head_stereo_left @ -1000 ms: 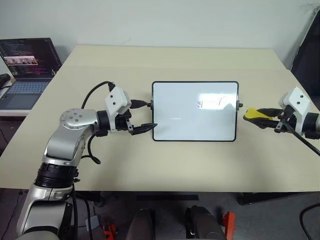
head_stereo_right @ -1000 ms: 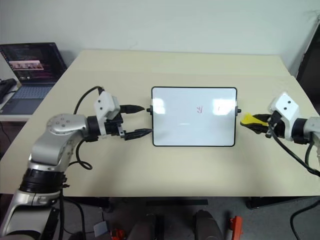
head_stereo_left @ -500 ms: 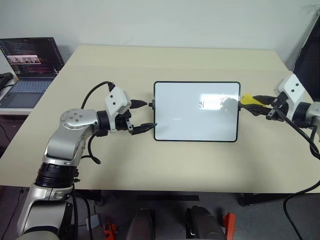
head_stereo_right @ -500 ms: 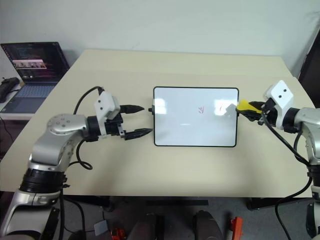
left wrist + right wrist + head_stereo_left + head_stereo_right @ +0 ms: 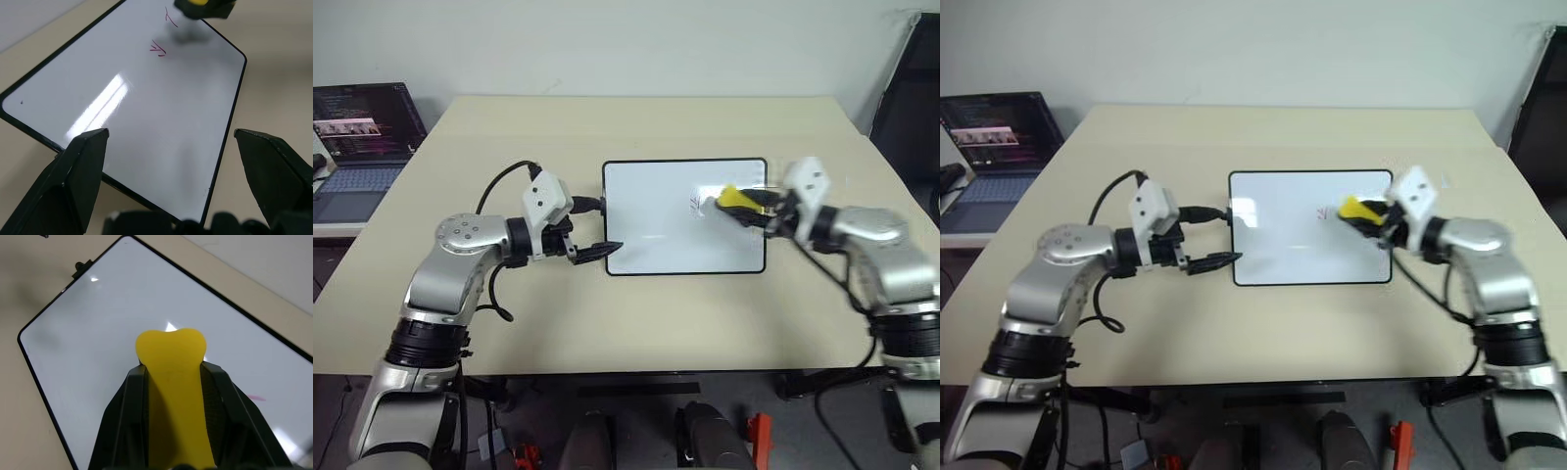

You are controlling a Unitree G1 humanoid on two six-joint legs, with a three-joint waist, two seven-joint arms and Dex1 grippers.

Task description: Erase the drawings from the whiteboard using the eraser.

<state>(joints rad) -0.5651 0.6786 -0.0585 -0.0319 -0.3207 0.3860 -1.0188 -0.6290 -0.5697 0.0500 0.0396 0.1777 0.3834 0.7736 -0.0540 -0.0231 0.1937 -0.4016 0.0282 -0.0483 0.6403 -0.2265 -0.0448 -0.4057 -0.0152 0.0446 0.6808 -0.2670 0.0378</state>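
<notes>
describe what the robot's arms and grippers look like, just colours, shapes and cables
Both arms are rounded silver-grey metal segments with black ribbed joint rings. Each wrist carries a white boxy housing. The left gripper and right gripper each have two black tapering fingers, broad at the base and wedge-shaped. Loose black cables loop along both forearms.

The left gripper is hanging spread wide; the right gripper is reaching inward, clamping the eraser.
</notes>
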